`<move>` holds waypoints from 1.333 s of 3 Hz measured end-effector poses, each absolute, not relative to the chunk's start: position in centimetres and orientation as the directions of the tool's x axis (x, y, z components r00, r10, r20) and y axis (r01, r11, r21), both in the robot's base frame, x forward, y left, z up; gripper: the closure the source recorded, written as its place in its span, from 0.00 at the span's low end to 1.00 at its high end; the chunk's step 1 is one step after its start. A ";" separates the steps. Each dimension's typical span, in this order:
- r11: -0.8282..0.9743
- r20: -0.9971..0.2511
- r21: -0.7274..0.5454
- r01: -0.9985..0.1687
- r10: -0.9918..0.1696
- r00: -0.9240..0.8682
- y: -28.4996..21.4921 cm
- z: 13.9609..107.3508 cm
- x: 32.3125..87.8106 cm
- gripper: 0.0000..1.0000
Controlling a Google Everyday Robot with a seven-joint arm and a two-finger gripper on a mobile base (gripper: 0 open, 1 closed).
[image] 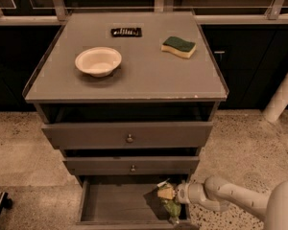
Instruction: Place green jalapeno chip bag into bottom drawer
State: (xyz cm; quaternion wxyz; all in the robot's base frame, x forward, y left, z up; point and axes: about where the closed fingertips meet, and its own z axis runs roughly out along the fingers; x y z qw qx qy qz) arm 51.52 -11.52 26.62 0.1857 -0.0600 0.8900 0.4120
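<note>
Hand (174, 195) over right end of open bottom drawer (116, 202), pinching green jalapeno chip bag (172, 209). Bag hangs just below hand, long axis near vertical. Bare floor lies right of hand.

The gripper (169, 199), clamped on the green jalapeno chip bag (172, 209), sits at the right end of the open bottom drawer (115, 202). Above the fingers rises a grey cabinet (149, 80) with a flat top. Speckled beige floor (249, 143) spreads to either side of them. Up and to their right leans a white post (282, 97). Far beyond them, dark cupboard fronts (249, 66) stand under a pale rail (240, 19). The light is dim and warm.
</note>
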 end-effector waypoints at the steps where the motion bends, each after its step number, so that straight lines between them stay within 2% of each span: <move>1: 0.683 -0.345 0.694 -0.229 0.035 -0.938 -12.1 25.0 52.7 1.00; 2: 0.702 -0.296 0.686 -0.191 0.029 -0.955 -12.6 23.2 52.9 1.00; 3: 0.704 -0.293 0.684 -0.189 0.028 -0.956 -12.7 23.1 52.9 0.82; 4: 0.704 -0.293 0.684 -0.189 0.028 -0.956 -12.7 23.1 52.9 0.59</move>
